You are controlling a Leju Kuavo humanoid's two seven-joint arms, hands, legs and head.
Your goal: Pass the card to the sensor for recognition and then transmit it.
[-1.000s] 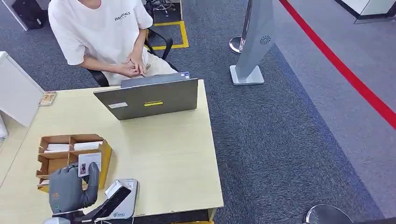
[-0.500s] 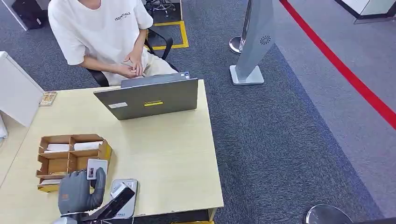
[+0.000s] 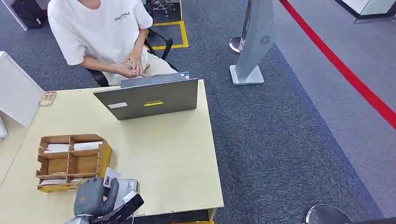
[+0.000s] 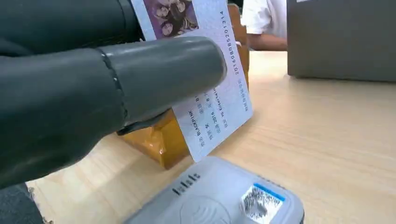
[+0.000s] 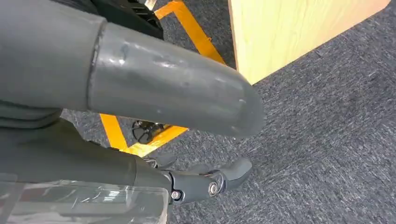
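Left hand [image 3: 93, 198] in smooth dark grey casing, thick rounded grey thumb with a faint seam ring near its base, right hand [image 5: 140, 121] matching grey with scuffed glossy thumb, darker slim fingers [image 5: 219, 177] jointed by small silver screws, clear plastic cover by the wrist

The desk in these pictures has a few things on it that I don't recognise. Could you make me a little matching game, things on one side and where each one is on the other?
Things:
1. card
2. card reader
3. laptop
4. cardboard organizer

Places:
A. far edge of the table, before the seated person
B. held in the left hand
C. near edge of the table, under the card
D. left part of the table, beside the reader

Pairs: 1-B, 2-C, 3-A, 4-D
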